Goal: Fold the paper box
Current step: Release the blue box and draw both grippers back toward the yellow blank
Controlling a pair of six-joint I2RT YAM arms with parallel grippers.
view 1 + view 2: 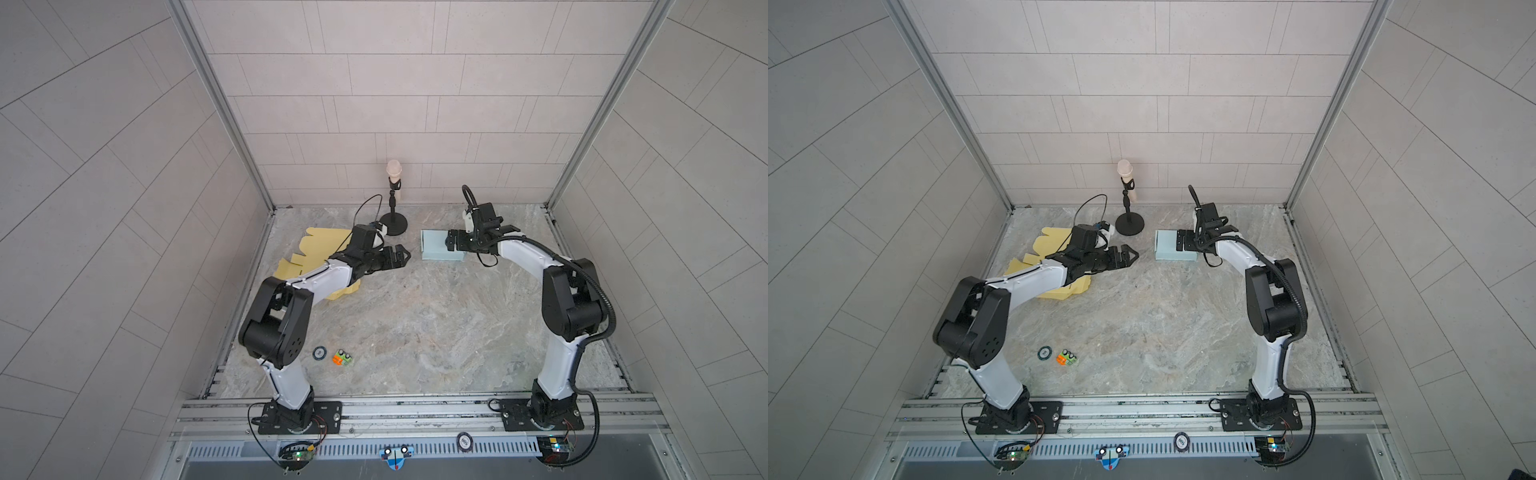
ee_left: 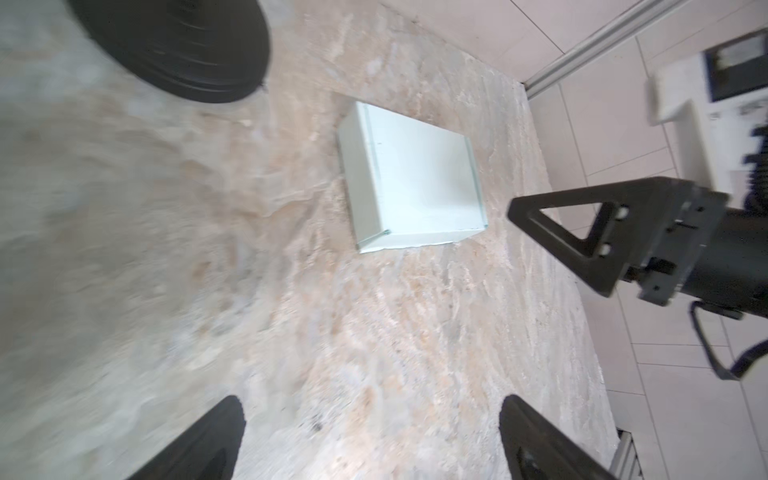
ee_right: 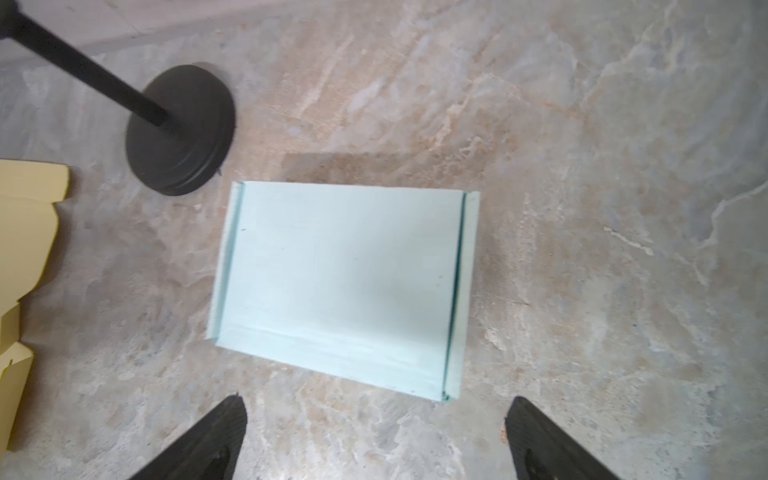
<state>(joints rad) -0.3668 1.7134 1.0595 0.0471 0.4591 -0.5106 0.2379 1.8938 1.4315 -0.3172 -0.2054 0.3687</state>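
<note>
Flat yellow cardboard blanks (image 1: pixel 318 243) lie at the far left of the marble-patterned table (image 1: pixel 415 332), partly under the left arm. Just past them the left gripper (image 1: pixel 405 257) hangs with its jaws spread wide and nothing between them. It points right, across a strip of bare table, toward the mint-green paper box (image 1: pixel 434 249). Behind that gap is a microphone stand (image 1: pixel 393 226), its round base near the box's far left corner but apart from it.

The box lies flat on the far half of the table, right of centre, its long axis running left to right. The right gripper (image 1: pixel 451 242), also wide open and empty, hovers over the box's right end, so the right arm is plainly the nearer. Any next touch looks like a short drop for it and a rightward reach for the left.

Both top views hide the box's right end under that gripper. The right wrist view shows the whole lid (image 3: pixel 340 282), closed, with seams along both short edges. The blurred left wrist view adds one right-gripper finger (image 2: pixel 582 197) clear of the cardboard.
</note>
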